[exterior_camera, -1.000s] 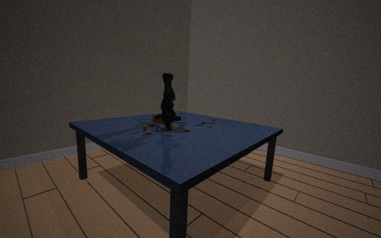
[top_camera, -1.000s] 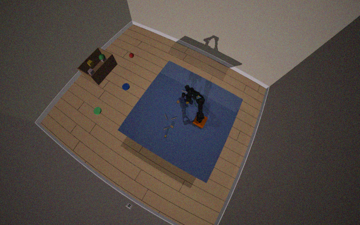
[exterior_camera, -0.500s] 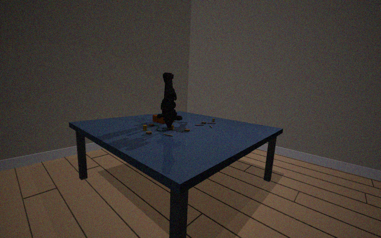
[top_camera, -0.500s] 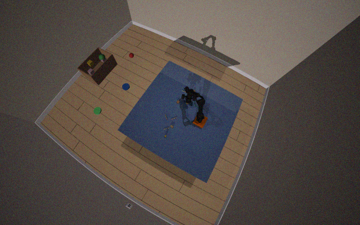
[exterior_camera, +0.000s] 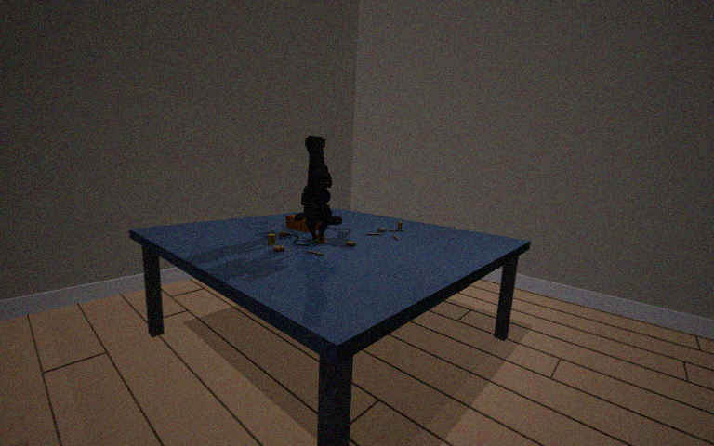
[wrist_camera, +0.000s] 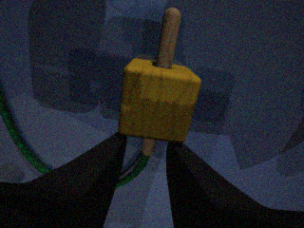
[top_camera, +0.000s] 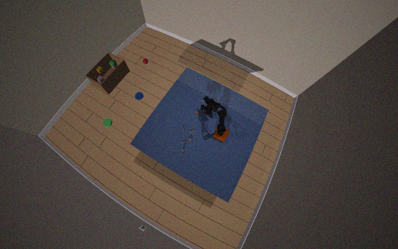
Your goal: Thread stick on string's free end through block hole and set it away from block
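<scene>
The yellow block (wrist_camera: 159,102) (exterior_camera: 322,240) is on the table. The wooden stick (wrist_camera: 167,40) runs through its hole: a long part with the rounded end sticks out of the far side, and a short tail shows on the near side. The green string (wrist_camera: 18,142) (exterior_camera: 302,243) joins that tail and curves away to the left. My gripper (wrist_camera: 147,141) (exterior_camera: 316,241) is partly open, its fingertips apart on either side of the tail, at the block's near face. Nothing is clamped between them. Which round wooden piece is the button cannot be told; the arm hides the block in the top view.
A loose stick (exterior_camera: 315,253) and round wooden pieces (exterior_camera: 278,248) (exterior_camera: 350,243) lie around the gripper. A yellow cylinder (exterior_camera: 271,240) stands to the left in the exterior view. Several sticks and small pieces lie farther off, including a stick (top_camera: 192,130). The arm's orange base (top_camera: 224,136) is behind.
</scene>
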Controlling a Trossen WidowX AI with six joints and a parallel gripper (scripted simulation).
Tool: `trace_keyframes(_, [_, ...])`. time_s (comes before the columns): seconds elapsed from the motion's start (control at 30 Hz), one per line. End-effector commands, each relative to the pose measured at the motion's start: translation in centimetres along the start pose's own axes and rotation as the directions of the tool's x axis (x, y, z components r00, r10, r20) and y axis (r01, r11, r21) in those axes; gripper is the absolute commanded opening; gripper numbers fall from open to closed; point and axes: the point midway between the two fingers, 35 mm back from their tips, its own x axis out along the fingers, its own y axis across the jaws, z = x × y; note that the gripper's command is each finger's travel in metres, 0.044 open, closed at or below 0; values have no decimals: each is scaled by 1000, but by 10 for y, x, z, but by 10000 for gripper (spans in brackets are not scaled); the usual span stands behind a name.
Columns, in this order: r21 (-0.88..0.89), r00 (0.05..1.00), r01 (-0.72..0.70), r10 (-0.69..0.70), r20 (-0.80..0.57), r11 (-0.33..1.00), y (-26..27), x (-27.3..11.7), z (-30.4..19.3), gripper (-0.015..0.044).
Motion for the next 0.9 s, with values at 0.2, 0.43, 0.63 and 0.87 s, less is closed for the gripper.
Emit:
trace_keyframes(0.2, [0, 1000, 5, -5, -7, 1000, -1, -77, -3, 125])
trace_keyframes(0.43, [143, 1000, 19, -16, -22, 990, -3, -75, -3, 125])
trace_keyframes(0.63, [656, 1000, 19, -14, -13, 754, -3, -75, 8, 125])
trace_keyframes(0.87, [982, 1000, 5, -12, -3, 186, -3, -74, 21, 125])
